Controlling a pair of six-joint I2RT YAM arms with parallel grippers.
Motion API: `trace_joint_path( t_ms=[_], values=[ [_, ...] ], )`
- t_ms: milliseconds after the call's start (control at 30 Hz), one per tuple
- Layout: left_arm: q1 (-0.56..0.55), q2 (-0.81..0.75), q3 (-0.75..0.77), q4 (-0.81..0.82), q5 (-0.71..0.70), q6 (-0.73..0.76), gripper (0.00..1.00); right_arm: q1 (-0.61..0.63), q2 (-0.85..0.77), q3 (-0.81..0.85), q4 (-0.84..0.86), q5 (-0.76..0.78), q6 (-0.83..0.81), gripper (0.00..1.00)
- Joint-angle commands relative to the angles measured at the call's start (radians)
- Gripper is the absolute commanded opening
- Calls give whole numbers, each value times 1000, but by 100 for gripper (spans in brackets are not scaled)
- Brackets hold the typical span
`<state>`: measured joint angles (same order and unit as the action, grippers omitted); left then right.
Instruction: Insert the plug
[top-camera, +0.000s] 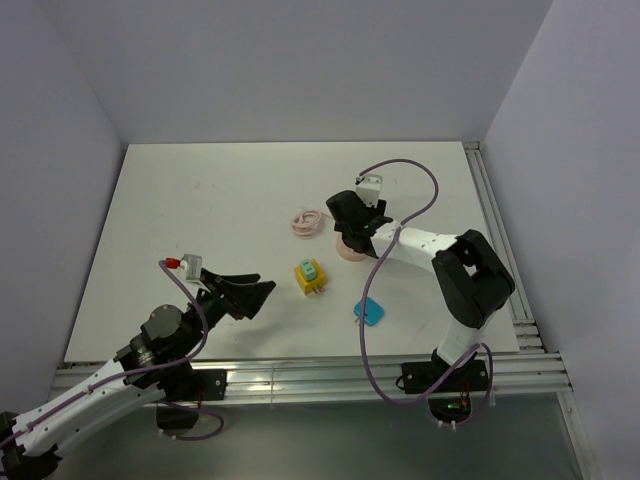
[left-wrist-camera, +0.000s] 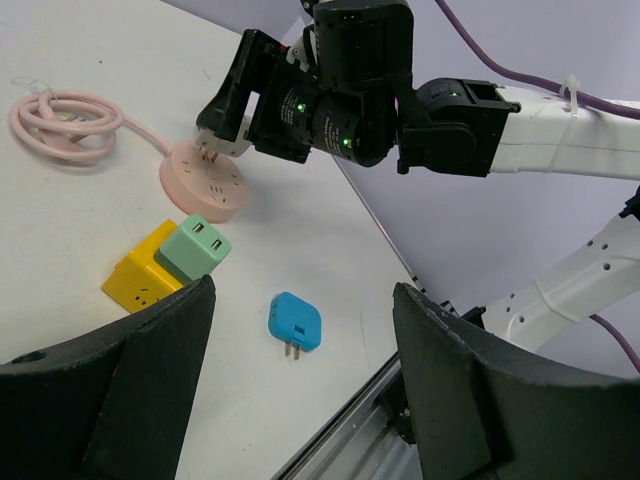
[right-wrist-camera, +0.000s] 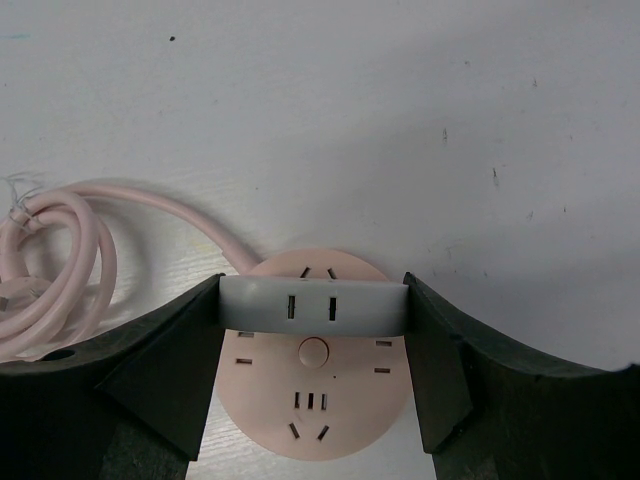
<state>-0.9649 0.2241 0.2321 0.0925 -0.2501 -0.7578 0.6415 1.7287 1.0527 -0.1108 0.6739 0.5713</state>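
Note:
My right gripper (right-wrist-camera: 312, 318) is shut on a grey plug (right-wrist-camera: 345, 306), held by its two ends between the fingers. Its prongs hang just above the far part of a round pink socket block (right-wrist-camera: 312, 400), which lies flat on the white table (top-camera: 200, 210). From the left wrist view the grey plug (left-wrist-camera: 222, 143) sits a little above the pink block (left-wrist-camera: 203, 183), prongs pointing down. My left gripper (top-camera: 255, 293) hovers open and empty near the front left, apart from all of it.
A mint-green plug sits in a yellow cube socket (top-camera: 310, 277) at the table's middle. A blue plug (top-camera: 370, 310) lies loose to its right. The block's pink cord (top-camera: 307, 221) is coiled to its left. An aluminium rail (top-camera: 300, 370) runs along the near edge.

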Motion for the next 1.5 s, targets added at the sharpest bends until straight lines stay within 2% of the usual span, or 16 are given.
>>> trace_joint_path(
  t_ms=[0,500,1100,1467],
  values=[
    [-3,-14,-7,29,14,-11,77,-2,15,18,23,35,-1,0],
    [-3,-25,-14,30,21,-20,77,24,6,-36,-46,18,73,0],
    [-3,-34,-19,26,29,-37,77,66,6,-126,-78,-5,87,0],
    [-3,-29,-17,29,38,-44,77,55,58,-108,-101,-62,82,0]
  ],
)
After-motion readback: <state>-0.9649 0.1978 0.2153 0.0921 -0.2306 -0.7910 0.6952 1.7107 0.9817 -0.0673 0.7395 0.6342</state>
